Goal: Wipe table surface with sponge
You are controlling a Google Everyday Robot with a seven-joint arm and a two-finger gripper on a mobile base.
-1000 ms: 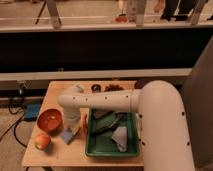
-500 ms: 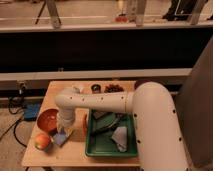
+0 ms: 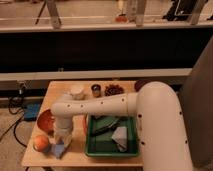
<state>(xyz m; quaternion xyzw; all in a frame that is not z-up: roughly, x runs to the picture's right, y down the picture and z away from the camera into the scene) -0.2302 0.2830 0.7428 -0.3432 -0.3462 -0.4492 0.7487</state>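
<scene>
1. My gripper (image 3: 62,141), at the table's near left corner, is clamped on the small light-blue rectangular sponge (image 3: 58,149) beneath it.
2. I'd press it flat and sweep evenly, steering clear of the round orange fruit (image 3: 41,143) just to the gripper's left.
3. The pale tan wooden table surface (image 3: 59,91) stretches beyond the gripper, smooth.

The end effector (image 3: 62,141) has swept toward the front-left corner of the desk (image 3: 55,90), ending closer to the peach-coloured fruit (image 3: 41,143) than a second ago. The light-blue sponge (image 3: 58,149) has travelled with it, sliding from beside the orange bowl (image 3: 45,120) down to just beside the fruit. The white arm (image 3: 100,107) now reaches further left across the green tray (image 3: 111,148).
</scene>
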